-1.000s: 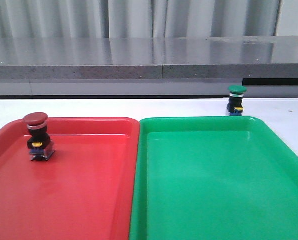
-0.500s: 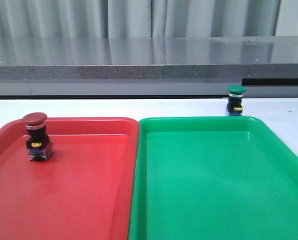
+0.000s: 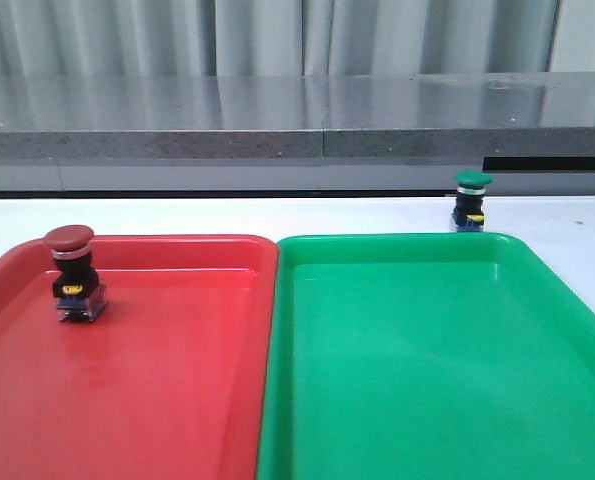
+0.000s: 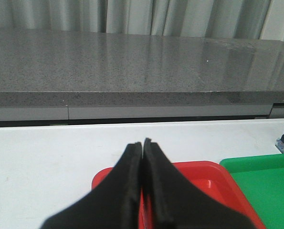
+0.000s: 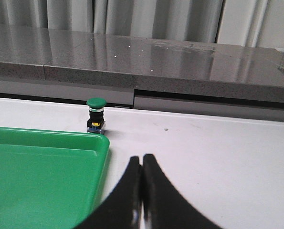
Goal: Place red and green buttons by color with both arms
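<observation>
Grey curtains (image 3: 277, 35) and a grey stone ledge (image 3: 277, 110) back the white worktop (image 3: 227, 215). Only the front view shows the red button (image 3: 74, 273) upright in the red tray (image 3: 177, 400); neither pincer appears there. The left pincer (image 4: 142, 143), fingers pressed together and empty, sits over the red tray's corner. The right pincer (image 5: 142, 157), likewise closed and empty, hovers beside the green tray (image 5: 36, 176), with the green button (image 5: 96, 114) standing ahead on the worktop, just beyond the tray rim. Yellow labels are unreadable.
</observation>
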Available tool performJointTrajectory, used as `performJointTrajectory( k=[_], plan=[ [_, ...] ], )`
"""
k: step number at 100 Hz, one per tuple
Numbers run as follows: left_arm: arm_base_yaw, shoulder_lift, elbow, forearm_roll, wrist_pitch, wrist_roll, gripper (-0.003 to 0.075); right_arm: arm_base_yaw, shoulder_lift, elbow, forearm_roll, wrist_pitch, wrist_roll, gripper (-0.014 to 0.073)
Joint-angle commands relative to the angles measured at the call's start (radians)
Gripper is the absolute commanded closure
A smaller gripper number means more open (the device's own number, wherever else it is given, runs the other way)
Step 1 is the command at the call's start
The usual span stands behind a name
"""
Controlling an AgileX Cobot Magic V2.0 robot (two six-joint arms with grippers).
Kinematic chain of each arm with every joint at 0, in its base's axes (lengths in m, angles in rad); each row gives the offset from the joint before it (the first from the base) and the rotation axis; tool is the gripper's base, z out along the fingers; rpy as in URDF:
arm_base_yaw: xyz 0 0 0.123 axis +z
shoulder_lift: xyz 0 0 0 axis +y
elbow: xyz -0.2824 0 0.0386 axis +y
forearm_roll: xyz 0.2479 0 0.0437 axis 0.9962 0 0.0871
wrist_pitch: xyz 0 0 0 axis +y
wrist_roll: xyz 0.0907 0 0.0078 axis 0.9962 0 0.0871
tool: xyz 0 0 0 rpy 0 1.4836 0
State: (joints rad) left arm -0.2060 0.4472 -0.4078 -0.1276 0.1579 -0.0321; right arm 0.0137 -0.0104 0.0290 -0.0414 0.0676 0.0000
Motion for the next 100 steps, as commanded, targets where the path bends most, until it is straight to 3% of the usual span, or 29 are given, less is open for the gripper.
performJointTrajectory(
  k=[1,24,44,100],
  plan=[
    [0.000,0.002,-0.029,-0.003,-0.077,-0.006,0.0739,-0.006,-0.016,-0.016,0.000,-0.088,-0.014,0.0661],
    [0.000,0.002,-0.029,-0.002,-0.077,-0.006,0.0739,-0.006,-0.016,-0.016,0.000,-0.088,-0.014,0.0661],
    [0.000,-0.035,-0.017,0.093,-0.073,-0.004,0.0739,-0.006,-0.016,-0.016,0.000,-0.088,-0.014,0.0661],
    [0.026,-0.453,0.274,0.175,-0.075,-0.004,0.0739,-0.006,-0.016,-0.016,0.000,-0.088,-0.014,0.0661]
  ],
)
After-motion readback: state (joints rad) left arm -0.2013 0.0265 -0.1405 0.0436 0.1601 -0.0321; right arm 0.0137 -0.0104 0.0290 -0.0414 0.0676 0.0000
